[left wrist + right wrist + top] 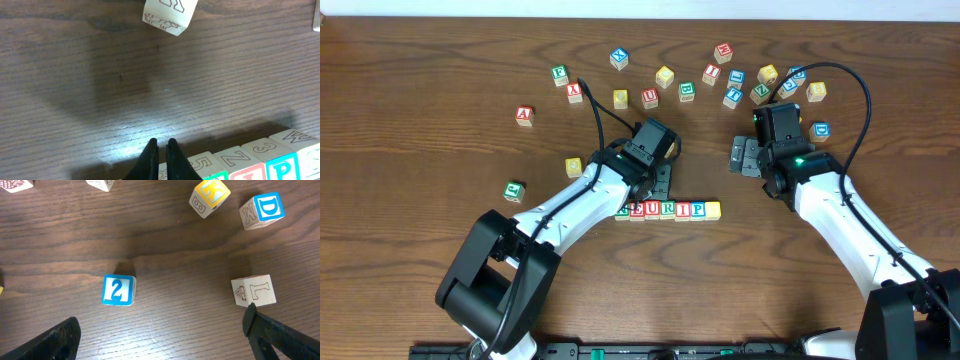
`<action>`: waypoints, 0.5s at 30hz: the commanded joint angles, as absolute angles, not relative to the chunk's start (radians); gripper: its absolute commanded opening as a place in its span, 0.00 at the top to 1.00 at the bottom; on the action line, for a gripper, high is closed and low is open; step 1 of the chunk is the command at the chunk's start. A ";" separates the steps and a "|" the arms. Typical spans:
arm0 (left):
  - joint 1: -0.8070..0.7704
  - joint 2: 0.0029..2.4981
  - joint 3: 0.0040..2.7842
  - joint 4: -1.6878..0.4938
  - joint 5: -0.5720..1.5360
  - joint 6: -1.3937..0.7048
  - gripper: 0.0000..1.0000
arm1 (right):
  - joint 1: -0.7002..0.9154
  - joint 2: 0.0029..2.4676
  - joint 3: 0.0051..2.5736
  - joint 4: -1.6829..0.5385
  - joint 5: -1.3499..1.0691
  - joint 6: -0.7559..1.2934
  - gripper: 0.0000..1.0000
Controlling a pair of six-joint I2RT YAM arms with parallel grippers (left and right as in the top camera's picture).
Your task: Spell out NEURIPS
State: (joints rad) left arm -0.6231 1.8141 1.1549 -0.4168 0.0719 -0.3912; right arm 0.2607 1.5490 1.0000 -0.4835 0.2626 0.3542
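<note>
Row of small wooden letter cubes (668,210) is lying mid-worktop on the dark wood-grain worktop (410,240). I am reading E-U-R-I-P, then a yellow-faced cube (713,210); the leftmost letter is hidden. Left pincer (160,150) is sitting just beside the row, fingers together, empty. Right pincer (160,335) is standing wide apart near a blue-faced "2" cube (118,290), holding nothing.

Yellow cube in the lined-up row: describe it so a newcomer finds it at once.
On the wooden table, find the one straight row of cubes near the front middle. The yellow cube is its right end in the overhead view, next to the blue P; no other cube in the row is yellow.
</note>
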 commanded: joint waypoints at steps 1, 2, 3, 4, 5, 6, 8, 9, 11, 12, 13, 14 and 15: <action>-0.622 1.824 1.179 -0.433 0.059 -0.379 0.92 | 0.255 1.552 1.018 -0.485 0.278 0.343 0.01; -0.622 1.825 1.179 -0.437 0.060 -0.379 0.92 | 0.255 1.552 1.018 -0.486 0.278 0.343 0.01; -0.622 1.826 1.179 -0.440 0.060 -0.379 0.92 | 0.255 1.552 1.018 -0.485 0.278 0.343 0.01; -0.622 1.826 1.179 -0.443 0.060 -0.379 0.92 | 0.255 1.552 1.018 -0.485 0.278 0.343 0.01; -0.622 1.826 1.179 -0.445 0.061 -0.380 0.92 | 0.255 1.552 1.018 -0.485 0.278 0.343 0.01; -0.622 1.826 1.179 -0.447 0.068 -0.379 0.92 | 0.255 1.552 1.018 -0.485 0.278 0.343 0.01; -0.624 1.826 1.179 -0.456 0.074 -0.392 0.92 | 0.255 1.552 1.018 -0.486 0.278 0.343 0.01; -0.625 1.826 1.179 -0.459 0.075 -0.398 0.92 | 0.255 1.552 1.018 -0.485 0.278 0.343 0.01; -0.635 1.831 1.179 -0.463 0.075 -0.402 0.92 | 0.255 1.552 1.018 -0.485 0.278 0.343 0.01; -0.640 1.833 1.179 -0.462 0.074 -0.402 0.92 | 0.255 1.552 1.018 -0.485 0.278 0.343 0.01; -0.647 1.836 1.179 -0.462 0.074 -0.402 0.92 | 0.255 1.552 1.018 -0.485 0.278 0.343 0.01; -0.653 1.838 1.179 -0.461 0.075 -0.402 0.92 | 0.255 1.552 1.018 -0.485 0.278 0.343 0.01; -0.657 1.839 1.179 -0.461 0.075 -0.402 0.92 | 0.255 1.552 1.018 -0.485 0.278 0.343 0.01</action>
